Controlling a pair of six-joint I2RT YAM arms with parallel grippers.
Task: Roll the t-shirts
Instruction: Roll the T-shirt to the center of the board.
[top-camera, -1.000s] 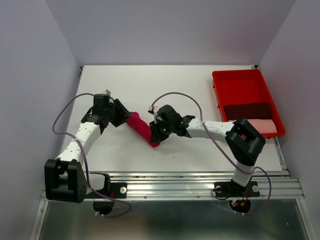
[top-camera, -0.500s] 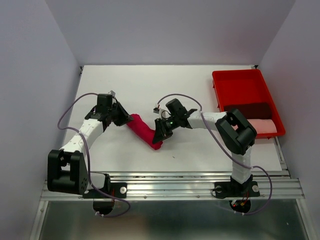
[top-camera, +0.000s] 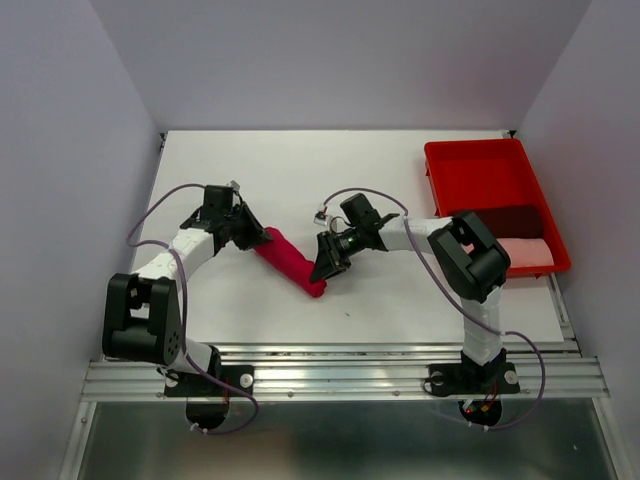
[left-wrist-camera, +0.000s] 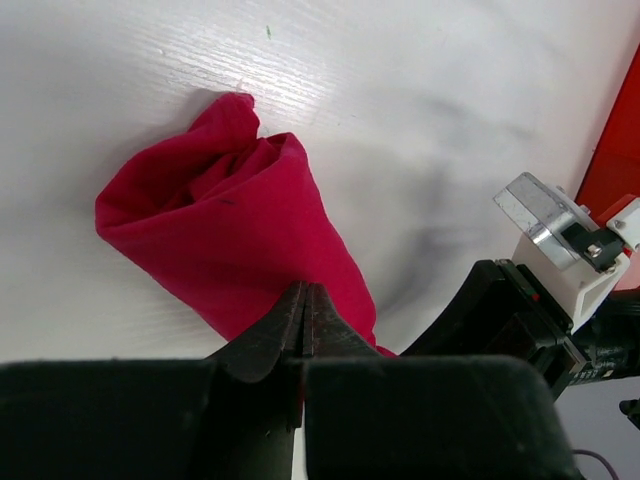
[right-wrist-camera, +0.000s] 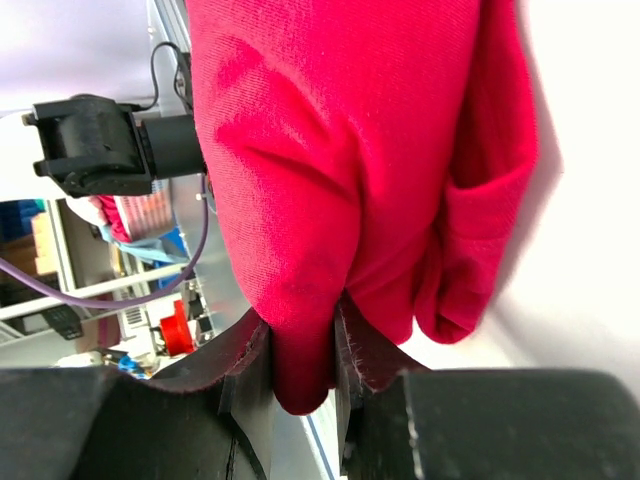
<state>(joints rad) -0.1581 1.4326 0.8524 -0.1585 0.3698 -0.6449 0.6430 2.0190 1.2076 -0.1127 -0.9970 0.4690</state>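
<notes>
The crimson t-shirt lies as a tight roll, slanting from upper left to lower right on the white table. My left gripper sits at its upper-left end. In the left wrist view that gripper has its tips pressed together against the crimson t-shirt. At the lower-right end my right gripper holds the roll. In the right wrist view the right gripper is shut on a thick fold of the crimson t-shirt. A dark maroon t-shirt and a pale pink one lie rolled in the tray.
The red plastic tray stands at the back right, its far half bare. The right arm's black wrist shows close beside the roll in the left wrist view. A metal rail runs along the table's near edge.
The left gripper has closed at the roll's upper-left end, and the left arm has drawn in. The right gripper keeps its hold while its arm has swung. The roll has barely shifted.
</notes>
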